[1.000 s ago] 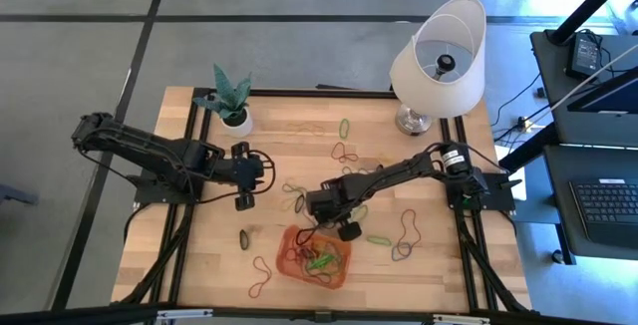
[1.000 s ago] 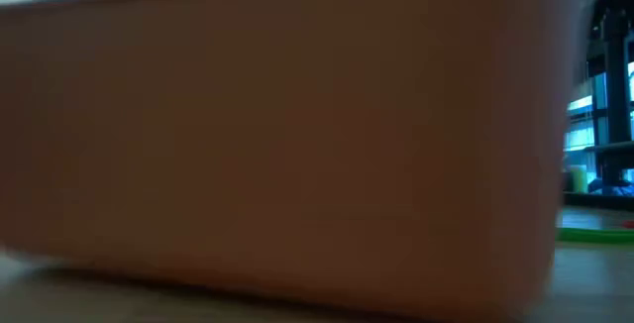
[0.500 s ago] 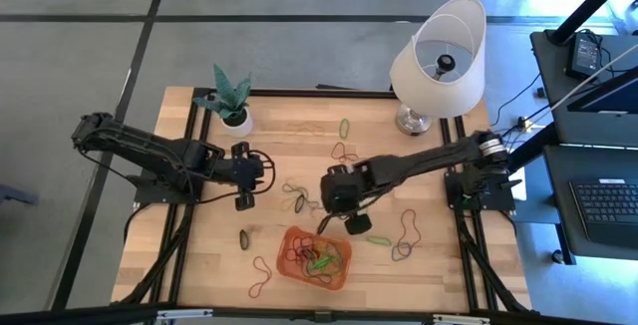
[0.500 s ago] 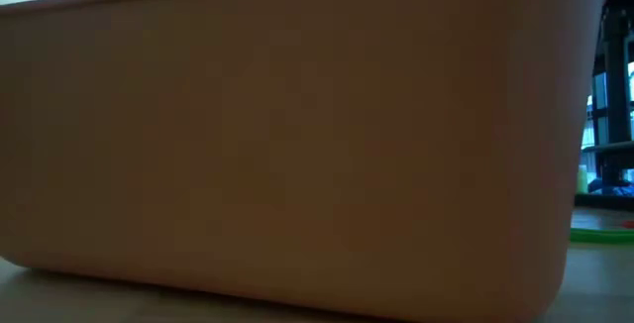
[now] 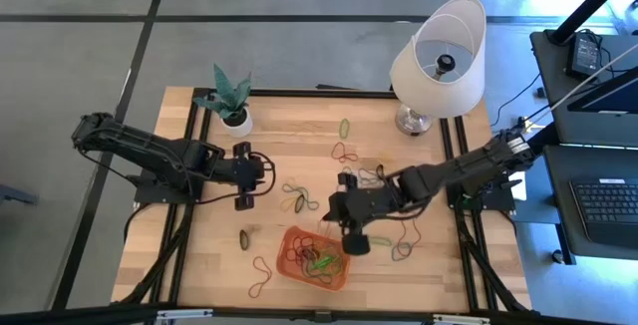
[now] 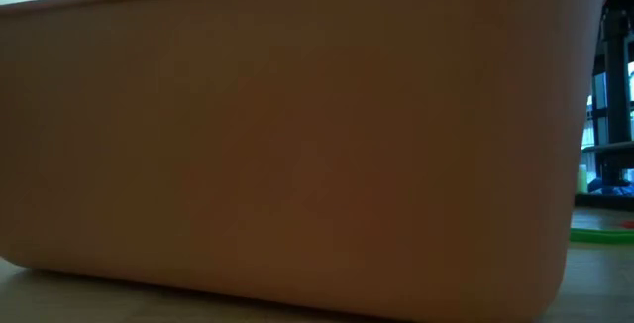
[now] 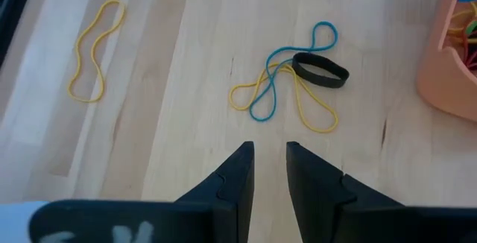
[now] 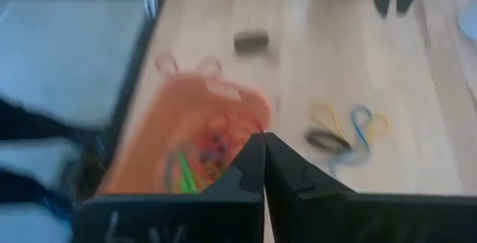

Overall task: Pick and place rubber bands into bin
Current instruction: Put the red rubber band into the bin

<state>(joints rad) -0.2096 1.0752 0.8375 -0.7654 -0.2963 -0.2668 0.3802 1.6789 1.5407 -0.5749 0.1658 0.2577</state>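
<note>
The orange bin [image 5: 337,273] sits near the table's near edge and has several rubber bands [image 5: 319,258] inside; its wall [image 6: 297,135] fills the low view. More bands lie loose on the wood: a yellow, blue and black cluster [image 7: 298,86], a yellow loop [image 7: 93,49], and others [image 5: 344,151] [image 5: 407,227]. My right gripper [image 8: 262,135] is shut and hangs over the bin's far rim [image 5: 324,228]. My left gripper [image 7: 268,150] waits toward the table's left [image 5: 261,170], narrowly open, short of the cluster. My right gripper has its shut fingertips [image 8: 253,150] over the bin's far rim, slanting down from the table's right. The wrist view is blurred, so I cannot tell whether a band is pinched between them.
A white lamp [image 5: 439,51] stands at the far right corner and a potted plant [image 5: 234,116] at the far left. A short black band [image 5: 244,237] lies left of the bin, a reddish loop [image 5: 261,275] near the near edge.
My right gripper has risen and stays shut over the bin's far rim. In the low view the bin's wall has shifted a little sideways.
</note>
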